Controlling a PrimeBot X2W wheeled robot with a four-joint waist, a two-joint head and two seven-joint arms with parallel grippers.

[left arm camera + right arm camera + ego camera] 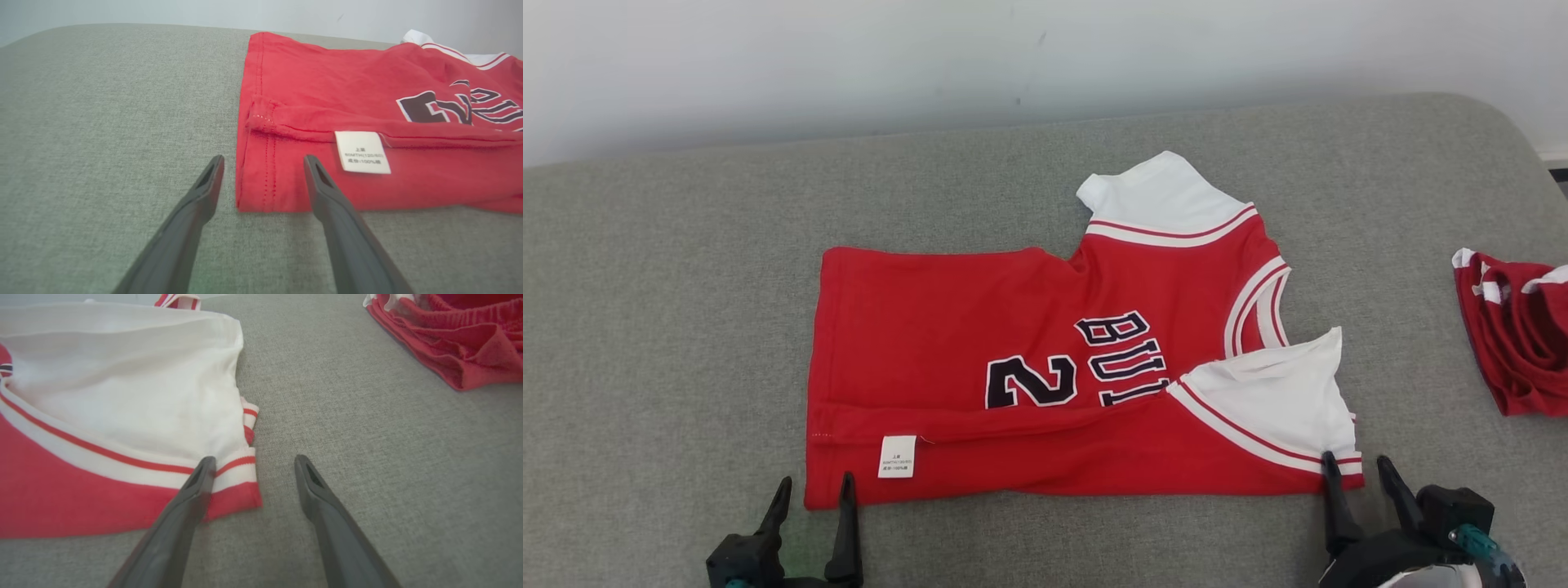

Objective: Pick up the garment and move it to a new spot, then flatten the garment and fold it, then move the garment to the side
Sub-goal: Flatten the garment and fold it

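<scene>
Red jersey [1045, 359] lay sideways at mid-frame in the head view, hem to the left and collar to the right, on the grey cushion [645, 327]. Its lower long edge was turned up over the front in a strip, w/ the white care label [897, 456] facing up. The lower white sleeve [1274, 384] sat on top near the print, and the upper sleeve [1152, 196] stuck out flat.

Step in hand, by my read: the fold, approx. one lengthwise turn in, w/ the move aside not yet done.

Left gripper [817, 480] was at lower left, jaws wide and holding nothing, fingers either side of the hem corner. Right gripper [1356, 460] was at lower right, also wide and empty, w/ one finger over the striped corner.

Next move prob. calls for both arms to pinch the lower edge at hem and sleeve, then fold it up again evenly.

A 2nd red garment [1515, 335] lay bunched at the right edge, loose on the cushion and not in any bin or basket.
</scene>
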